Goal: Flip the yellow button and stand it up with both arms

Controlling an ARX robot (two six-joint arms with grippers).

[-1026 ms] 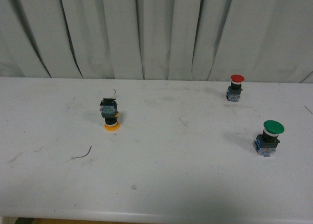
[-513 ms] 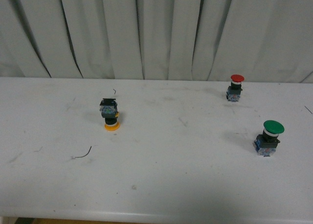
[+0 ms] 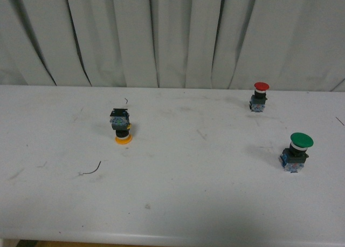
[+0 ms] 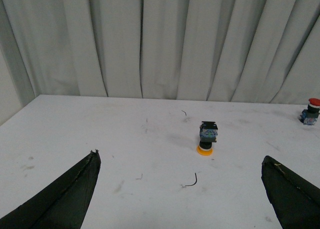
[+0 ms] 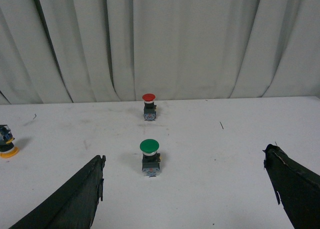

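On the left half of the white counter (image 3: 188,198), the yellow button (image 3: 122,128) stands upside down: its yellow cap rests flat on the surface and the black-and-blue contact block points up. Nothing touches it. A thin dark curl of wire (image 3: 91,169) lies on the counter just in front of it, toward the robot, and a smaller dark curl (image 3: 126,101) lies just behind it.

In the left wrist view the same button (image 4: 207,139) sits ahead of the left pincer (image 4: 180,158), well apart from it. The two black fingers (image 4: 65,196) are spread wide, with only bare counter between them.

On the right half, the red-capped button (image 3: 260,96) stands upright near the back edge. The larger green-capped button (image 3: 296,151) stands upright nearer the robot and further right. In the right wrist view the right pincer (image 5: 185,154) is also spread wide and holds nothing. The green-capped button (image 5: 150,157) lies ahead of it, between the lines of its fingers (image 5: 75,199) but clear of both.

A pale pleated curtain (image 3: 161,36) hangs behind the counter.
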